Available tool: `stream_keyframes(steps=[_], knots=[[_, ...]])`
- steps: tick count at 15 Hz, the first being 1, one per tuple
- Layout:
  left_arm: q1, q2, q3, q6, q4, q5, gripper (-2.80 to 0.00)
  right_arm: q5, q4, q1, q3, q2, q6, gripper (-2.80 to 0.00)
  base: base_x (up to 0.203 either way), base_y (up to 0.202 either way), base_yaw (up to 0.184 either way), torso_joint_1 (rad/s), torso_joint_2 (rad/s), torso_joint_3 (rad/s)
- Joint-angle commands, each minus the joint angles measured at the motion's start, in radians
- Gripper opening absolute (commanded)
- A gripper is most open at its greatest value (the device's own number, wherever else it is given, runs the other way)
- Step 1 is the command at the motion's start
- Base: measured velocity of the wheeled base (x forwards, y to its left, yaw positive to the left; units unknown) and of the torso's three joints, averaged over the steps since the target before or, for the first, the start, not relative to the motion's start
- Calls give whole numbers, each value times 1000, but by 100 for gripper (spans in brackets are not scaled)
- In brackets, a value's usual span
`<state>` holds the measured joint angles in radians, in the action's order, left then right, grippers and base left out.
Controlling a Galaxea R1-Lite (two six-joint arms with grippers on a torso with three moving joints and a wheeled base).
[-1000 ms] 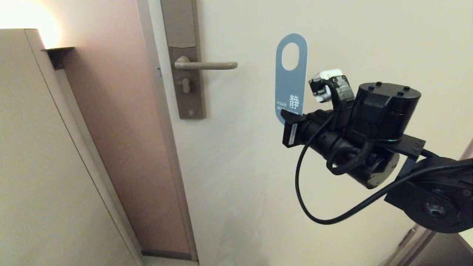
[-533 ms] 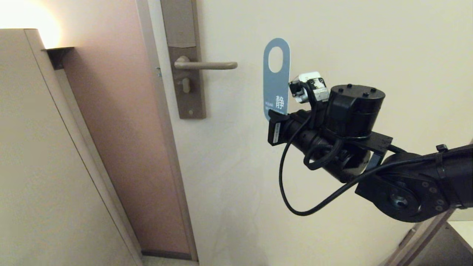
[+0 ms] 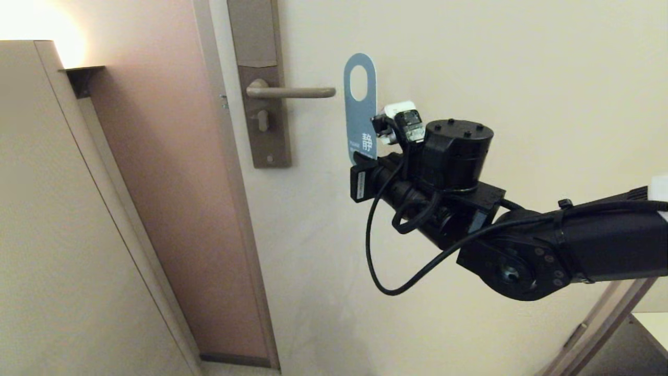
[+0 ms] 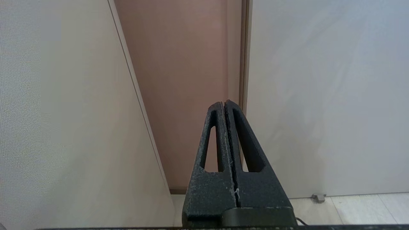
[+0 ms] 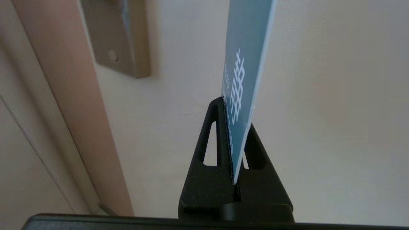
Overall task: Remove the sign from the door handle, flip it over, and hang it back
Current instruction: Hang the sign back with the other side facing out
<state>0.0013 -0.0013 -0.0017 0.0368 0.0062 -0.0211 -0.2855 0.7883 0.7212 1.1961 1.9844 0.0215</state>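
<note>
The sign (image 3: 360, 117) stands upright in front of the door, its teal-blue printed face towards me and its oval hole at the top. My right gripper (image 3: 365, 159) is shut on the sign's (image 5: 244, 64) lower end. The hole sits level with the free tip of the door handle (image 3: 292, 93), just to its right and apart from it. In the right wrist view the fingers (image 5: 211, 140) clamp the card edge-on. My left gripper (image 4: 225, 103) is shut on nothing, low down, pointing at the door's foot; it does not show in the head view.
The handle's brown backplate (image 3: 266, 141) carries a small thumb-turn (image 3: 262, 121). The pale door (image 3: 469, 62) fills the background; the pinkish frame (image 3: 156, 183) and a beige panel (image 3: 47, 235) stand to the left. A doorstop (image 4: 318, 197) sits on the floor.
My right arm has carried the sign leftward, from well right of the handle to just beside its tip. The sign now shows narrower, turned more edge-on to me.
</note>
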Motion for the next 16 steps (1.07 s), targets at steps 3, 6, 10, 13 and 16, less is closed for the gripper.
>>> stream_keyframes(steps=[3, 6, 10, 13, 16], knots=[[0, 1, 0, 0, 0, 0, -280, -1, 5, 9, 7, 23, 0, -280, 0, 0, 0, 0, 0, 0], [0, 1, 0, 0, 0, 0, -280, -1, 5, 9, 21, 41, 0, -280, 0, 0, 0, 0, 0, 0], [0, 1, 0, 0, 0, 0, -280, -1, 2, 9, 75, 82, 1, -280, 0, 0, 0, 0, 0, 0], [0, 1, 0, 0, 0, 0, -280, -1, 2, 9, 91, 102, 2, -280, 0, 0, 0, 0, 0, 0], [0, 1, 0, 0, 0, 0, -280, -1, 2, 9, 93, 109, 2, -280, 0, 0, 0, 0, 0, 0]])
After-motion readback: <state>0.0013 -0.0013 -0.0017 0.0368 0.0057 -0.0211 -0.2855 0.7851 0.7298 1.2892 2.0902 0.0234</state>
